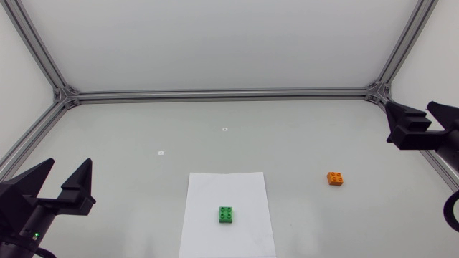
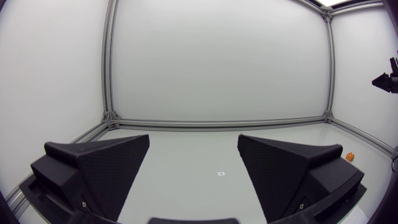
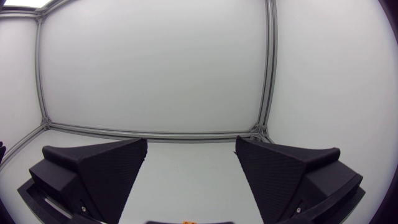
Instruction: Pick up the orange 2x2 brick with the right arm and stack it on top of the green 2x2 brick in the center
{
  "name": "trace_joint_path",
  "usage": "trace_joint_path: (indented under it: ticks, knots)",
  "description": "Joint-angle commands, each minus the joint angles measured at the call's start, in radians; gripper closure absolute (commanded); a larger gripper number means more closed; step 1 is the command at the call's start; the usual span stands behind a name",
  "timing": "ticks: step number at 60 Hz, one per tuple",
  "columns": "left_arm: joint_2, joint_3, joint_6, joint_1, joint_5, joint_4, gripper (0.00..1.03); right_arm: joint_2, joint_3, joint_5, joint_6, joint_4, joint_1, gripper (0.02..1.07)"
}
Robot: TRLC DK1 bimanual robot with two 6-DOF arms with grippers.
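Note:
The orange 2x2 brick [image 1: 335, 178] lies on the table right of centre; the left wrist view shows it far ahead to the side [image 2: 349, 156], and a sliver of it [image 3: 186, 221] peeks out under my right gripper. The green 2x2 brick [image 1: 226, 214] sits on a white paper sheet [image 1: 215, 186] in the middle. My right gripper [image 1: 417, 115] hovers open at the right edge, well behind and to the right of the orange brick, nothing between its fingers [image 3: 283, 171]. My left gripper [image 1: 60, 179] stands open at the lower left, empty, its fingers [image 2: 106, 165] wide apart.
An aluminium frame [image 1: 215, 94] with white walls bounds the table at the back and sides. Two small white markers [image 1: 224, 130] [image 1: 161, 153] lie on the surface behind the paper.

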Motion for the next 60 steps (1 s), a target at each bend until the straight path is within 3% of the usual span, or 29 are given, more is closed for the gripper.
trace_joint_path:
  ticks: [1, 40, 60]
  knots:
    - [-0.008, -0.041, 0.013, 0.003, 0.004, -0.015, 0.04, 0.086, 0.067, 0.009, -0.003, -0.046, 0.009, 0.06]
    - [-0.008, -0.041, 0.013, 0.003, 0.004, -0.015, 0.04, 0.821, 0.487, -0.066, 0.095, -0.589, -0.044, 0.06]
    - [-0.008, -0.041, 0.013, 0.003, 0.004, -0.015, 0.04, 1.071, 0.524, -0.091, 0.118, -0.640, -0.064, 0.07]
